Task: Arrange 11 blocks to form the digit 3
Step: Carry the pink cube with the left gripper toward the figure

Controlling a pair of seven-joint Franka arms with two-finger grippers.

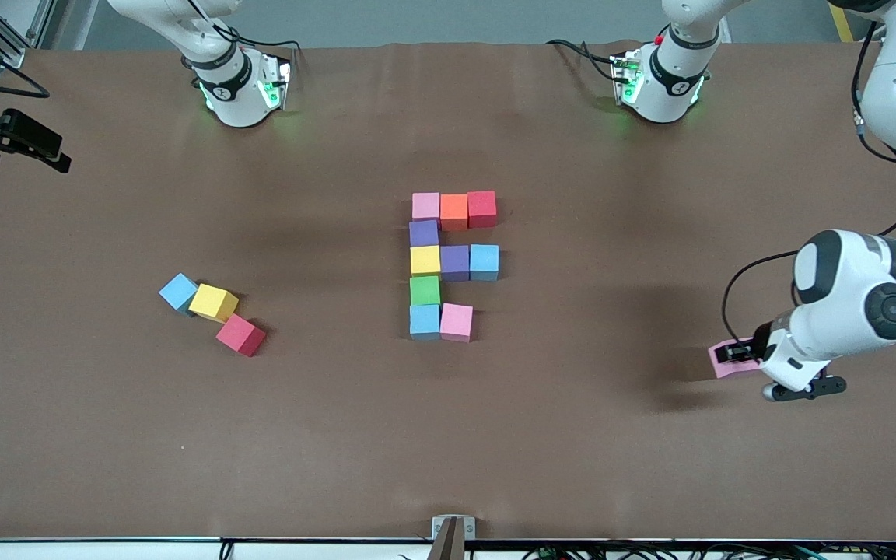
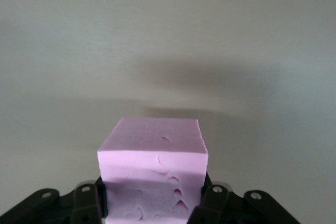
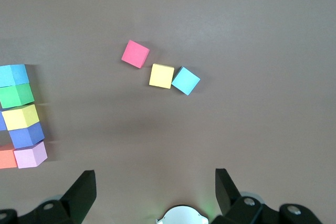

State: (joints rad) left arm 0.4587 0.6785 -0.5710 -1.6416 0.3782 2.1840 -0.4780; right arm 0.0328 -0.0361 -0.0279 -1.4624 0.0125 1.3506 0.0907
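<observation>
Two grippers: left (image 1: pixel 737 359) fingers pinch pink block (image 1: pixel 723 363) over brown table (image 1: pixel 572 435); right (image 3: pixel 155 188) spread.

a brown table (image 1: pixel 650 467) fills the view, its covering faintly creased; grey floor shows past its top edge.
</observation>
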